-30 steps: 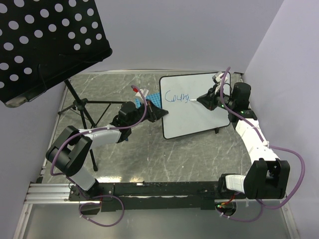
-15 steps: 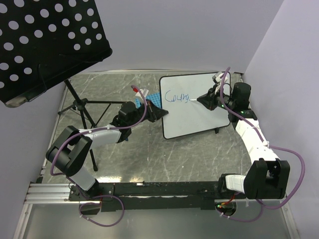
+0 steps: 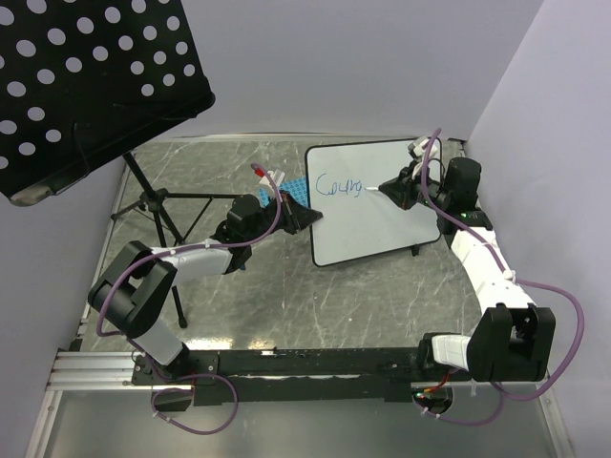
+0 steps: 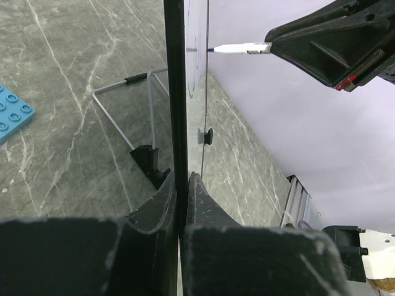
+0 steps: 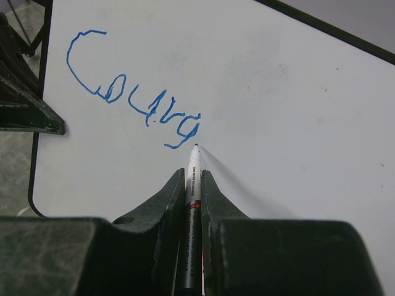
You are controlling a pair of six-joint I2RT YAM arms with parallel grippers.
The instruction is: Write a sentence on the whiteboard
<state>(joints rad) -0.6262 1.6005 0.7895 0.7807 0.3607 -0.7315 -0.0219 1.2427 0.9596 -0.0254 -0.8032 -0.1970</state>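
Note:
The whiteboard (image 3: 377, 205) stands tilted on the table at the right. Blue cursive text (image 3: 341, 183) on its upper left reads roughly "Coung"; it also shows in the right wrist view (image 5: 133, 102). My right gripper (image 3: 393, 190) is shut on a white marker (image 5: 193, 185), whose tip sits just right of the last letter. My left gripper (image 3: 307, 218) is shut on the board's dark left edge (image 4: 174, 92). In the left wrist view the marker (image 4: 237, 49) points at the board from the right.
A black perforated music stand (image 3: 91, 81) on a tripod (image 3: 158, 205) fills the upper left. A blue gridded plate (image 3: 294, 188) lies behind the left gripper, a corner showing in the left wrist view (image 4: 12, 114). The board's wire prop (image 4: 133, 105) stands behind it.
The right gripper has shifted slightly with the marker at the end of the written word. The left arm and board have not moved.

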